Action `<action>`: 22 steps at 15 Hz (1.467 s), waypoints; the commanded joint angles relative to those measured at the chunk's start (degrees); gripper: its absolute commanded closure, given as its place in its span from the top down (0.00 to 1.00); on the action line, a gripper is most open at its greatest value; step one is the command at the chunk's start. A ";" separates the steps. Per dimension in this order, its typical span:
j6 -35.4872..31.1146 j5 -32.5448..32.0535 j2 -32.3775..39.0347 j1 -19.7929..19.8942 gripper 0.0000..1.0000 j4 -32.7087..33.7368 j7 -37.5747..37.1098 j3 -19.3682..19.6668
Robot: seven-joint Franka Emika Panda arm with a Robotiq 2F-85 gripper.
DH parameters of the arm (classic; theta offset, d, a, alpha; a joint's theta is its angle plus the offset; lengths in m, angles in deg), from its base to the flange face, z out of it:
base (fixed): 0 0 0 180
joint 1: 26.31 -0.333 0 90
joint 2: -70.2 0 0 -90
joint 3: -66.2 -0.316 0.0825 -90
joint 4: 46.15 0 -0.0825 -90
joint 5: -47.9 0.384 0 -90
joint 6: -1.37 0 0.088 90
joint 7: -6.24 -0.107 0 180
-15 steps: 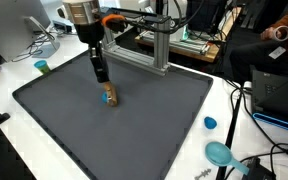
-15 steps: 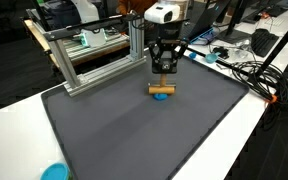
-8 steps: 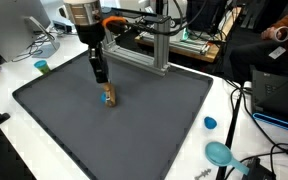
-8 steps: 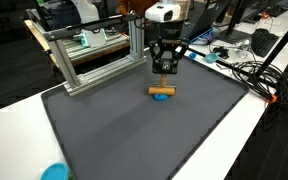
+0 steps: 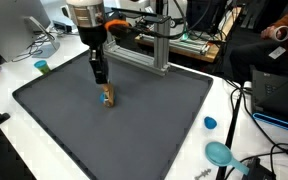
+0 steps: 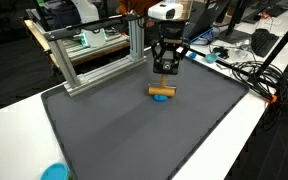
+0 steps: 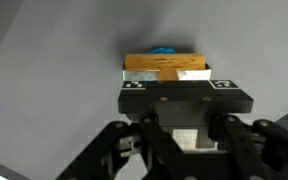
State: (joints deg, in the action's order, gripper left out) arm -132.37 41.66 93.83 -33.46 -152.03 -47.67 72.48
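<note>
My gripper (image 5: 101,76) (image 6: 164,69) hangs a little above the dark grey mat (image 5: 144,135) (image 6: 134,130), its fingers pointing down. It is shut on the stem of an orange-brown wooden piece (image 6: 164,67) (image 7: 184,134), which shows between the fingers. Just below it, on the mat, lies a blue piece (image 7: 164,50). In the wrist view the gripper (image 7: 184,140) fills the lower half and hides the mat beneath it.
An aluminium frame (image 5: 156,45) (image 6: 89,55) stands at the back edge of the mat. A blue lump and a teal scoop lie on the white table beside the mat, and a teal cap (image 5: 42,66) lies near the monitor. Cables (image 6: 249,72) run along one side.
</note>
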 commanded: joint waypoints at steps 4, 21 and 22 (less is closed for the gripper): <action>-3.81 -3.93 5.60 0.40 0.22 1.83 -3.20 2.01; -2.65 3.87 0.06 3.96 0.22 -0.05 26.12 -1.07; -3.78 2.87 0.12 3.38 0.22 -0.15 25.04 -0.47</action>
State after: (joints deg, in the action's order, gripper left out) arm -132.27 47.42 93.91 -28.22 -151.68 -19.32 69.73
